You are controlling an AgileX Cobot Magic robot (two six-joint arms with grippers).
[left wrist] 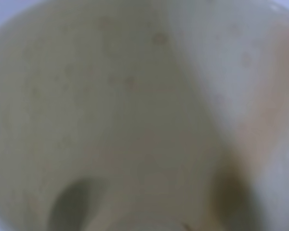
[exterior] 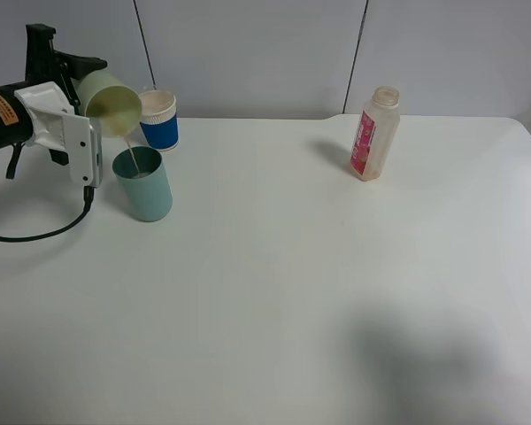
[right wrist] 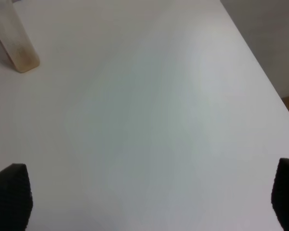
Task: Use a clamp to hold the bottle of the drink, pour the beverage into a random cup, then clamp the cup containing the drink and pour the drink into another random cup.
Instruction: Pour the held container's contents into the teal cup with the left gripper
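Note:
My left gripper [exterior: 76, 96] is shut on the pale yellow-green cup [exterior: 109, 100], which is tipped mouth-down to the right above the teal cup [exterior: 148, 193]. A thin stream of the pale beverage [exterior: 134, 162] falls from its rim into the teal cup. The left wrist view is filled by the yellow-green cup's blurred wall [left wrist: 111, 110]. The bottle [exterior: 373, 135] with its pink-red label stands upright at the back right, open-necked and almost empty. Its base [right wrist: 19, 55] shows in the right wrist view, far from my open right gripper [right wrist: 149, 202], which holds nothing.
A blue cup with a white rim [exterior: 160, 122] stands just behind the teal cup, close to the tilted cup. A black cable [exterior: 35, 235] loops on the white table [exterior: 292, 292] under the left arm. The table's right edge [right wrist: 260, 67] runs near the right gripper.

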